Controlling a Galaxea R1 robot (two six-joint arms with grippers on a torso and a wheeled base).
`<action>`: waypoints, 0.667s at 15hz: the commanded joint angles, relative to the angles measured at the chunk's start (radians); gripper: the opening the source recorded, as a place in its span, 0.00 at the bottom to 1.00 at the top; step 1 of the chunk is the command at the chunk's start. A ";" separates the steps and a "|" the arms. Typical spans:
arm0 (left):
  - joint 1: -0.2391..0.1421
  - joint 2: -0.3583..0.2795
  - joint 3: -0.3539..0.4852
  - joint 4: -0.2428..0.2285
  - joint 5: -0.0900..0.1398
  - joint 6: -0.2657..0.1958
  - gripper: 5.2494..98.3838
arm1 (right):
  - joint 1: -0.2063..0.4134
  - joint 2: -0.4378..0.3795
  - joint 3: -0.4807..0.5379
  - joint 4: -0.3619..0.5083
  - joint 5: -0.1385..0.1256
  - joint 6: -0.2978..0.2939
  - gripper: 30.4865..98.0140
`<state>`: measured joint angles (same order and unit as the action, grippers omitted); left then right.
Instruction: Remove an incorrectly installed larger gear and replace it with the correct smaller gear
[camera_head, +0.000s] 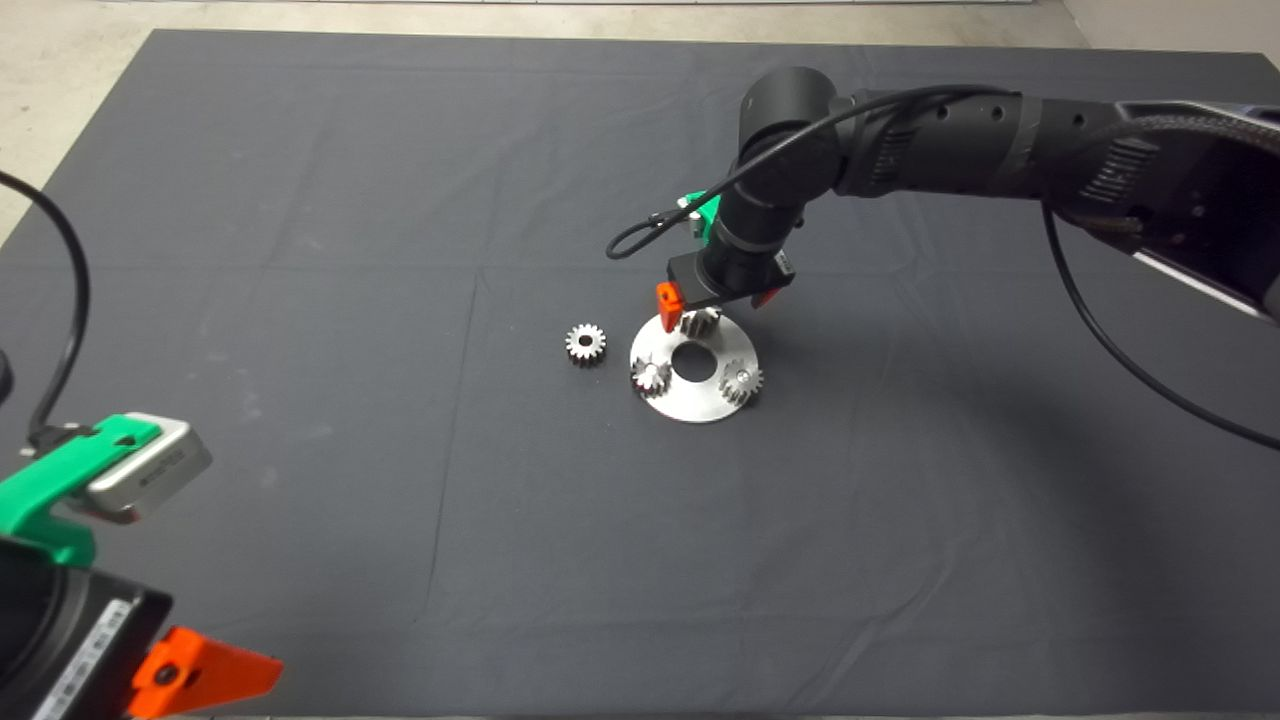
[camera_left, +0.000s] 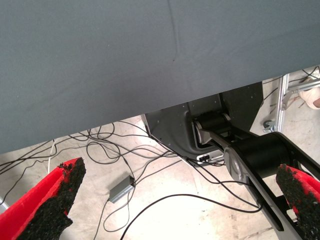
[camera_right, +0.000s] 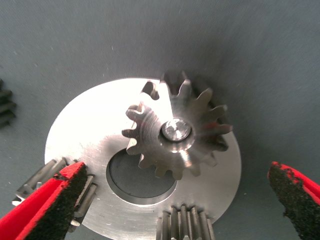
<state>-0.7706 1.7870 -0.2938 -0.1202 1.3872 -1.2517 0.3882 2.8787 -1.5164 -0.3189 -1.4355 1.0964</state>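
Directly beneath the right gripper (camera_right: 172, 200), whose fingers are spread wide, the larger gear (camera_right: 176, 131) is seen seated on a pin of the round steel plate (camera_head: 715, 402). The smaller gear (camera_head: 586, 343) lies on the mat (camera_head: 300, 300) beside the plate. The left gripper (camera_left: 175, 200) is parked off the mat's edge, fingers apart.

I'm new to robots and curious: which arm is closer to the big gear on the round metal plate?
The right one. Its end effector hovers directly over the big gear, fingers open on either side. The left end effector waits at the mat's near left corner, far from it.
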 joint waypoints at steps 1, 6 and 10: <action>-0.012 0.002 0.013 -0.016 -0.001 0.005 0.99 | 0.012 0.001 -0.016 -0.032 0.003 -0.007 0.96; -0.012 0.004 0.013 -0.016 -0.002 0.005 0.99 | 0.014 0.000 -0.019 -0.051 0.011 -0.010 0.87; -0.012 0.006 0.013 -0.016 -0.002 0.005 0.99 | 0.014 0.001 -0.020 -0.071 0.049 -0.012 0.82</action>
<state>-0.7706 1.7900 -0.2938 -0.1202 1.3868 -1.2513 0.3766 2.8783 -1.5366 -0.3411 -1.4085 1.0896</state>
